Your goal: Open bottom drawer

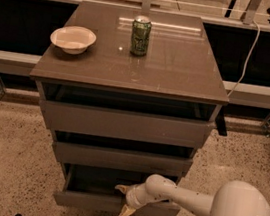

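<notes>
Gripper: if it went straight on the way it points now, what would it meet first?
Probably the front of the bottom drawer: the gripper points down and left, its open fingers apparently either side of that front's top edge. Depth is hard to judge.

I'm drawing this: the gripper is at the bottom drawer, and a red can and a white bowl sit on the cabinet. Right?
Not quite: the can is green, not red. The camera view shows it and the white bowl on the cabinet, with the gripper at the bottom drawer.
</notes>
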You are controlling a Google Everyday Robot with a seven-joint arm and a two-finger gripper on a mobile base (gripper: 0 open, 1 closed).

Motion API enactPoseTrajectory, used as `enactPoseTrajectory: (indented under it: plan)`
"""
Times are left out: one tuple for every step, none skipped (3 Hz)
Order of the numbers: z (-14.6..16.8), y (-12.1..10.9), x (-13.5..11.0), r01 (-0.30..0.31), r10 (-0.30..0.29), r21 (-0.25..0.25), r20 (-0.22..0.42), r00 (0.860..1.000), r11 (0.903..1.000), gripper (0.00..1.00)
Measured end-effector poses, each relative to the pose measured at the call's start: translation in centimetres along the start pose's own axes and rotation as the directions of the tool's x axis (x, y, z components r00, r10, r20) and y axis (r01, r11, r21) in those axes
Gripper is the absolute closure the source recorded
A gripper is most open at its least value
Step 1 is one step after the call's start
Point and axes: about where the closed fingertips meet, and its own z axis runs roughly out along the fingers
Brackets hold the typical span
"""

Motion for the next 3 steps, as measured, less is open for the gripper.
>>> enactPoseTrajectory:
  plan:
    - [2.0,0.5,0.6,-0.012,0.011,-0.055,-0.015,1.0,0.9984,0.24]
    - [2.9,1.5,0.9,-0.02,0.018,-0.103,-0.026,1.0,0.9945,0.25]
    - [2.2,4.3,0.9,-0.039,0.037,-0.155,-0.017,0.999,0.9871,0.36]
